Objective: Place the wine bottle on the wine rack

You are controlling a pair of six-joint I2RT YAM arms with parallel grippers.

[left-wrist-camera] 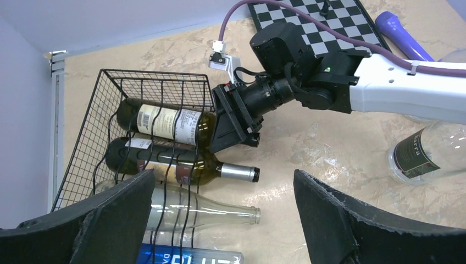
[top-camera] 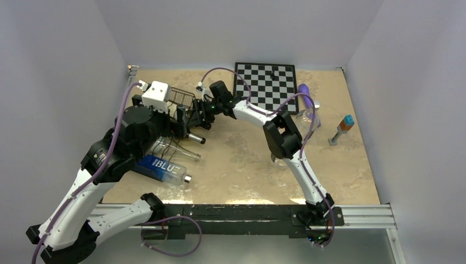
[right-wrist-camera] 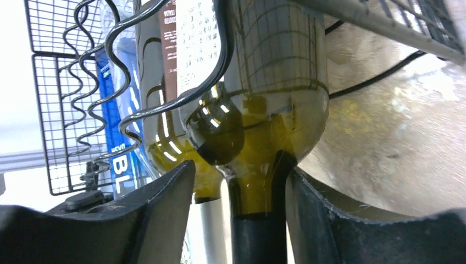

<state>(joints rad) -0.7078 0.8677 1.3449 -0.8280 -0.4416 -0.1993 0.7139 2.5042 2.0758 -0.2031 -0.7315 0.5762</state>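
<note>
Black wine rack [left-wrist-camera: 88, 137]: stands on the left part of the desk [top-camera: 242, 165], with its wavy wires crossing over the bottles inside and a mesh wall at their bases.
Wine bottle [left-wrist-camera: 165, 124]: dark green glass with a cream label. It lies on its side in the rack slot farthest from the arm bases, base toward the mesh wall and neck pointing out of the open end.
Right tool [right-wrist-camera: 240, 165]: sits at the open end of the rack with 1 finger on each side of the wine bottle's neck. The jaws are apart, and a gap shows between 1 finger and the neck. I cannot tell whether the other finger touches the glass.
Left tool [left-wrist-camera: 222, 173]: jaws spread wide with nothing between them, hanging above the far part of the rack.
Capped bottle [left-wrist-camera: 181, 165]: green with a silver cap, in the slot just beside the wine bottle.
Clear bottle [left-wrist-camera: 209, 212]: colourless glass, in the next slot toward the arms.
Blue bottle [top-camera: 162, 166]: printed "BLUE", just beside the clear bottle on the near side. It lies inside the rack.
Chessboard [top-camera: 266, 85]: lies flat at the far edge of the desk.
Purple torch [left-wrist-camera: 404, 41]: lies just right of the chessboard.
Labelled bottle [left-wrist-camera: 423, 154]: clear glass with a dark label, on the desk on the near side of the right forearm and well apart from the rack.
</note>
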